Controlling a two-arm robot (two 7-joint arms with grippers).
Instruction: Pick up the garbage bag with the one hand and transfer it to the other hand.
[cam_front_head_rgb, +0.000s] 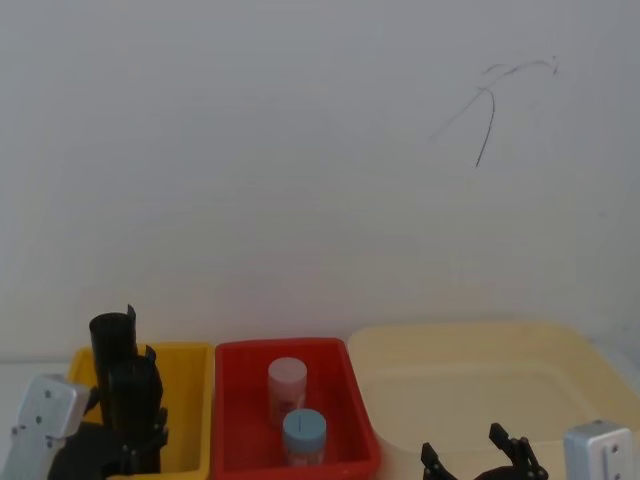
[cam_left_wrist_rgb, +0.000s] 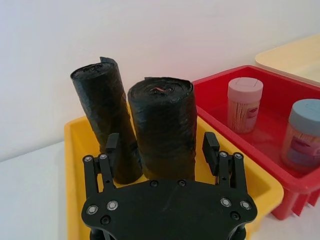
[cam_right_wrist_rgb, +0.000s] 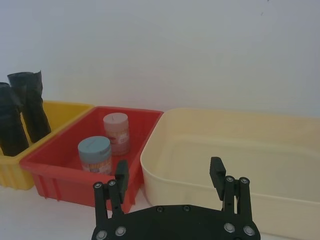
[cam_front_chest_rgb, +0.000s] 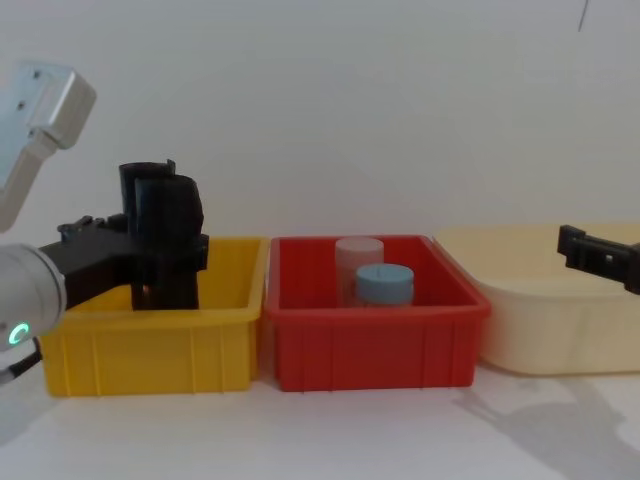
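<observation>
- Bag (cam_left_wrist_rgb: 162, 130) stands on end in the yellow bin (cam_front_chest_rgb: 150, 340), at the left of the chest view, its top well above the bin's rim.
- Just behind it in the same bin stands a slim roll (cam_left_wrist_rgb: 102, 115), also black, with a loose flap at its top. In the head view it rises higher than the bag, at the lower left of the frame.
- The left end effector (cam_left_wrist_rgb: 161, 145) straddles the bag. One finger is on each side of the roll, spread a little wider than it, with a thin gap showing at the finger on the red bin's side.
- Its silver wrist (cam_front_chest_rgb: 25, 290) sits at the left edge of the chest view, with a green light (cam_front_chest_rgb: 14, 333) glowing low on it.
- The right end effector (cam_right_wrist_rgb: 169, 167) hangs spread wide and holds nothing. It is at the lower right of the head view, near the cream tub (cam_front_chest_rgb: 560, 330).
- The red bin (cam_front_chest_rgb: 370, 345) sits between the yellow bin and the tub, close to both.
- In it are a pink-lidded jar (cam_right_wrist_rgb: 116, 132) and a blue-lidded jar (cam_right_wrist_rgb: 95, 154), both upright, with the blue one nearer the robot.
- All three containers rest in a row on the white desk (cam_front_chest_rgb: 350, 430), before a plain white wall.
</observation>
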